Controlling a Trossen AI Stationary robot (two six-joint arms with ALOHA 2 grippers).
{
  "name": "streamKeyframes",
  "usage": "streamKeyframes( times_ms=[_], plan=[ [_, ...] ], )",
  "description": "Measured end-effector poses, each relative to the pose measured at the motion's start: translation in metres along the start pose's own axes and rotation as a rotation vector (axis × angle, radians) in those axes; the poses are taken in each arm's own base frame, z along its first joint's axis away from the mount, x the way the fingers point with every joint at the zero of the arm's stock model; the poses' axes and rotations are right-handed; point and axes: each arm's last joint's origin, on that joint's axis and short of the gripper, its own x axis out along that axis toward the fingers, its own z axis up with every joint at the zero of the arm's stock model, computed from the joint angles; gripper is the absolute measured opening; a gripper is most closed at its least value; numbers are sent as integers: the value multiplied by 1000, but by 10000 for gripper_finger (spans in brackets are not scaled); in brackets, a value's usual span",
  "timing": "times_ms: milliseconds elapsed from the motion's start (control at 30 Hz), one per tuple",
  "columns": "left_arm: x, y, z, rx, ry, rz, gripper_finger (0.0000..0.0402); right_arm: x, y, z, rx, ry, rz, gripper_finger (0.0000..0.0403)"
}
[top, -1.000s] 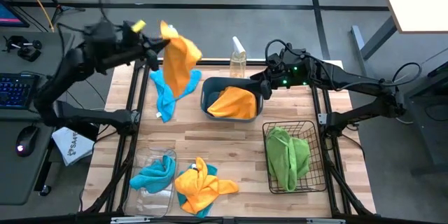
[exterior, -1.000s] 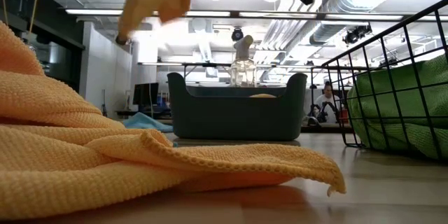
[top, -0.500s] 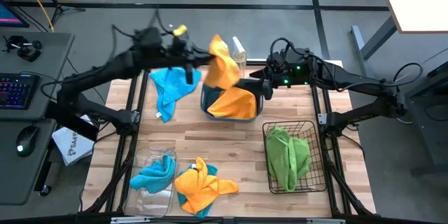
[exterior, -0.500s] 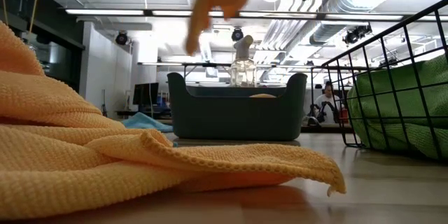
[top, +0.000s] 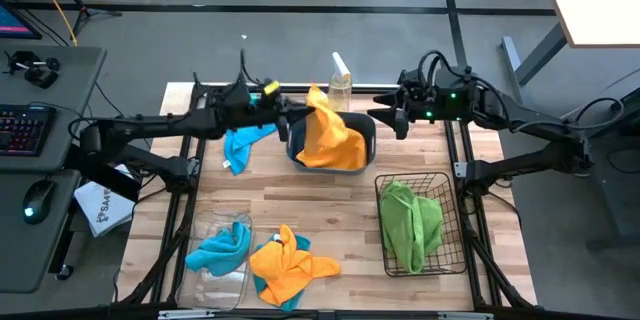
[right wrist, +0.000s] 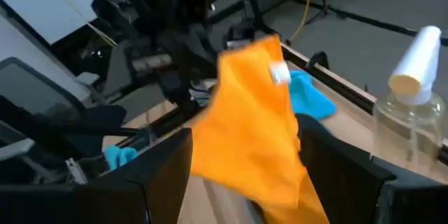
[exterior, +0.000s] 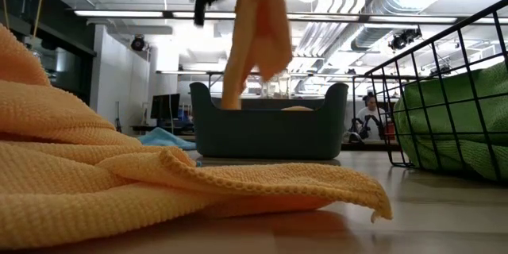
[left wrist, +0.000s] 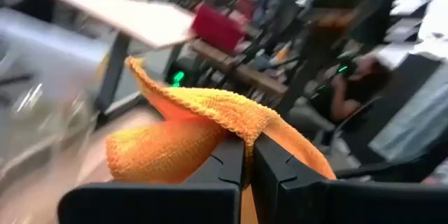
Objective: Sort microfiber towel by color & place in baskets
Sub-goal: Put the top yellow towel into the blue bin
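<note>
My left gripper (top: 294,117) reaches from the table's left over the dark teal tub (top: 365,132) and is shut on an orange towel (top: 325,128). In the low view that towel (exterior: 255,36) hangs with its lower end behind the tub's rim (exterior: 270,99). Another orange towel (top: 345,155) lies in the tub. My right gripper (top: 384,120) hovers open just right of the tub, touching nothing. A blue towel (top: 240,142) lies flat on the table, left of the tub. My left gripper (left wrist: 248,155) pinches a bunched fold of the orange towel (left wrist: 245,127) between its two fingers, coming roughly level from the table's left. The towel is clear of the table and hangs slack below and beyond the fingers, over the tub.
A clear spray bottle (top: 340,82) stands behind the tub. The black wire basket (top: 440,200) holds a green towel (top: 410,225). The clear bin (top: 205,275) at the near left holds a blue towel. An orange towel on a teal one (top: 285,265) lies beside the bin.
My left gripper has swung from above the table's far-left corner toward the right and come lower, carrying the orange towel, which now hangs over the teal tub. My right gripper has drawn back a little toward the table's right edge.
</note>
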Motion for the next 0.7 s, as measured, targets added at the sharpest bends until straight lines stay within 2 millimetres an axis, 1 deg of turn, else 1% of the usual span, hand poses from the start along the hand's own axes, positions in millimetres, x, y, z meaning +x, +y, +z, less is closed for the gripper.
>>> streamKeyframes(
  times_ms=[133,200,267,367,467,600,700],
  plan=[
    [-5,10,-30,-11,82,53,0,0,-1,-1,7,9,-18,264],
    [-6,12,-42,-35,146,70,0,0,-1,-1,7,7,-26,264],
    [-8,12,-50,-83,196,88,0,0,-1,-1,7,5,-33,264],
    [-9,14,-56,-124,243,124,5,0,-2,-1,7,-6,-60,264],
    [-9,16,-59,-119,269,139,25,0,-4,-1,9,-13,-102,264],
    [-9,14,-57,-77,294,103,75,0,-4,-2,27,-13,-105,264],
    [-7,8,-49,-47,339,57,122,0,-4,-2,33,-12,-104,264]
  ],
)
